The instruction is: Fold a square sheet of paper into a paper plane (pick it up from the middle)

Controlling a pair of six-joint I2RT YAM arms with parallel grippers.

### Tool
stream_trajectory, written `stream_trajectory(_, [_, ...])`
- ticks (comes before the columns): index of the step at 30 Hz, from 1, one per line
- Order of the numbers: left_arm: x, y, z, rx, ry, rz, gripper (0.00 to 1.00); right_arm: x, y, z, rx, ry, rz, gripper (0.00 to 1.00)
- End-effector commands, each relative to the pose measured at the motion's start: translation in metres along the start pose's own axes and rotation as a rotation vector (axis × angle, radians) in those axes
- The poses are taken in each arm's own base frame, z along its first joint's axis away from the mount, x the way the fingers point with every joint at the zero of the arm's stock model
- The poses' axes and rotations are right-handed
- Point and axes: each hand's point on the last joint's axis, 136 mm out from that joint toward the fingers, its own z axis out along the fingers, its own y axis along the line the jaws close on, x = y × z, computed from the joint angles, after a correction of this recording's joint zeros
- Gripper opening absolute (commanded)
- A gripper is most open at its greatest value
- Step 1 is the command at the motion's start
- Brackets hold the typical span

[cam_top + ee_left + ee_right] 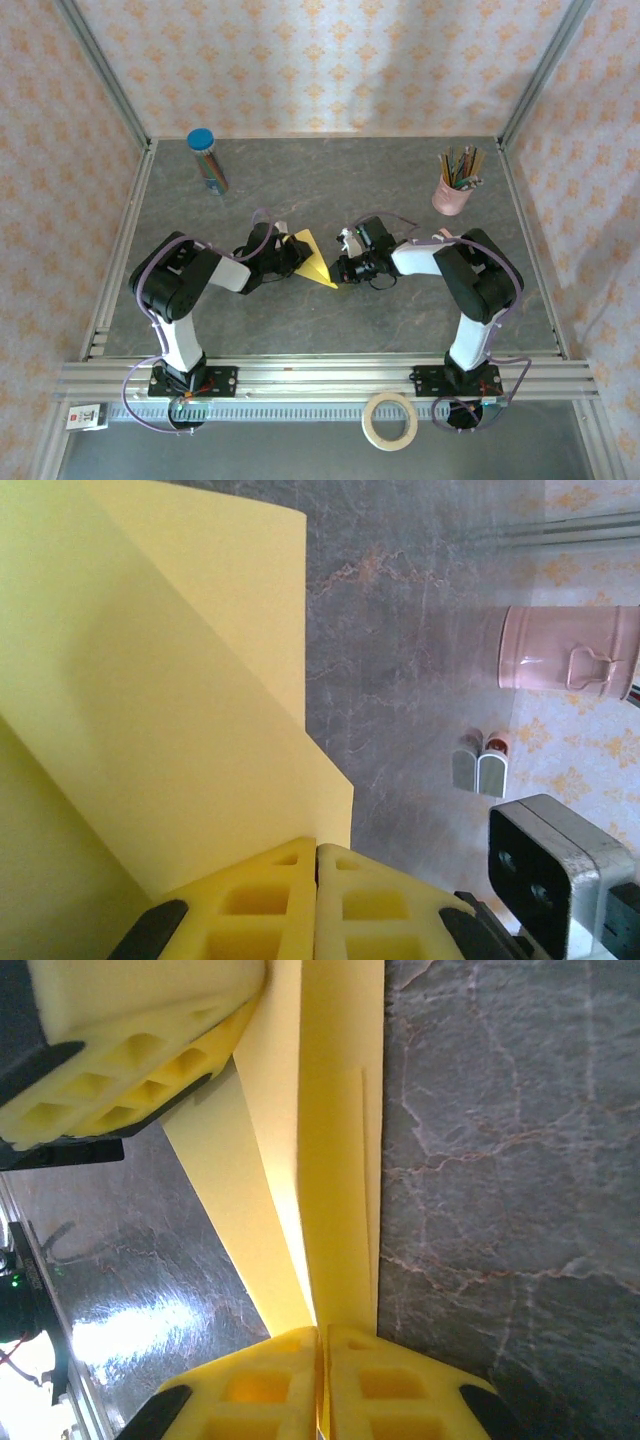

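The square sheet of paper [312,260] is yellow and folded into a layered wedge with a sharp point toward the near right. It is held up between both arms at mid-table. My left gripper [283,250] is shut on its left edge. In the left wrist view the yellow fingertips [290,865] pinch the paper [150,700] at a corner. My right gripper [341,270] is shut on the pointed end. In the right wrist view the folded layers [335,1160] run straight into its closed jaws, and the left gripper's fingers [130,1050] show at the top left.
A blue-capped tube of coloured sticks [207,160] stands at the back left. A pink cup of pencils [455,185] stands at the back right, also visible as the pink cup [565,650]. A tape roll [390,420] lies in front of the base rail. Metal frame rails border the table.
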Motion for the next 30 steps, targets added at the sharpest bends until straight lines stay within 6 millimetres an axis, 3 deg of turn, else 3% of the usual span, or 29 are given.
stream_trajectory(1, [-0.008, 0.000, 0.003, -0.008, -0.019, 0.012, 0.08, 0.022, -0.029, 0.006, 0.099, 0.071, 0.094, 0.12])
stream_trajectory(10, [-0.007, 0.006, 0.005, -0.021, -0.012, 0.012, 0.07, 0.019, -0.022, 0.003, 0.078, 0.067, 0.103, 0.14])
stream_trajectory(24, [-0.007, 0.000, 0.006, -0.006, -0.004, 0.027, 0.07, 0.002, 0.018, -0.015, -0.036, 0.030, 0.051, 0.21])
stream_trajectory(30, [-0.006, -0.005, 0.003, 0.008, -0.005, 0.034, 0.07, -0.019, 0.024, -0.023, -0.014, -0.051, 0.017, 0.29])
